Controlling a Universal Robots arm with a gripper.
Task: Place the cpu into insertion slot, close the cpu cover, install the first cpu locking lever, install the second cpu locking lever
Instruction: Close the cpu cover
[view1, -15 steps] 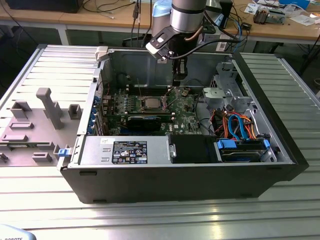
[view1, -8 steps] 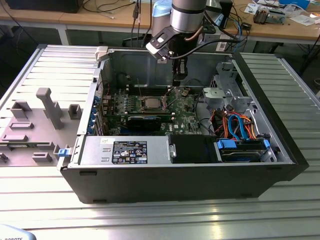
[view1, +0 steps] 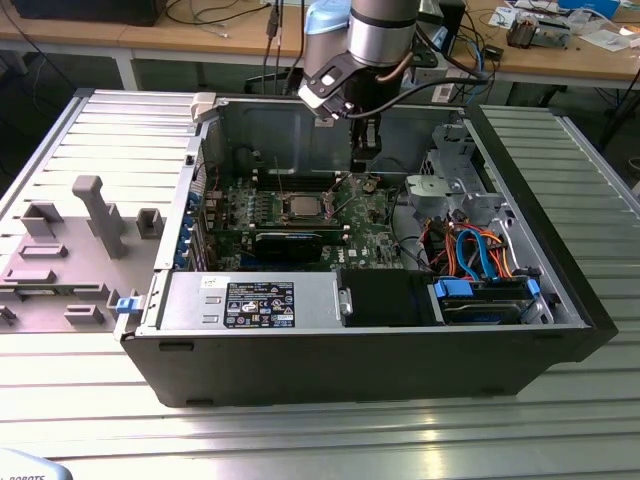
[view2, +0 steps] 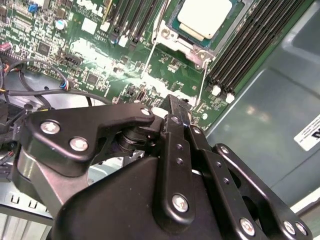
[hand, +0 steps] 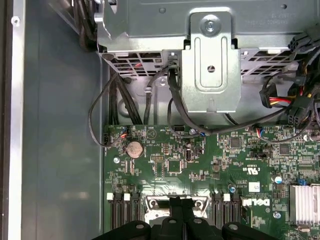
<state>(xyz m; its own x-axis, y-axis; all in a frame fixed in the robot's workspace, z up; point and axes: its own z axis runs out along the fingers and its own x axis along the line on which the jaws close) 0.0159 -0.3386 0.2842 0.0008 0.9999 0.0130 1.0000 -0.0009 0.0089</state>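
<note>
My gripper (view1: 365, 160) is clenched on nothing, its tips pressed together, and hangs over the green motherboard (view1: 372, 222) inside the open computer case (view1: 350, 345). The cpu (view1: 300, 207) lies seated in the insertion slot (view2: 173, 19), near my gripper toward the exterior view's left. The cpu cover (view2: 189, 45) frames the chip. The case rests on the bench (view1: 300, 430).

Bright overhead light, white glare on the motherboard (view2: 100, 60), dimmer computer case (view1: 350, 365) interior.
</note>
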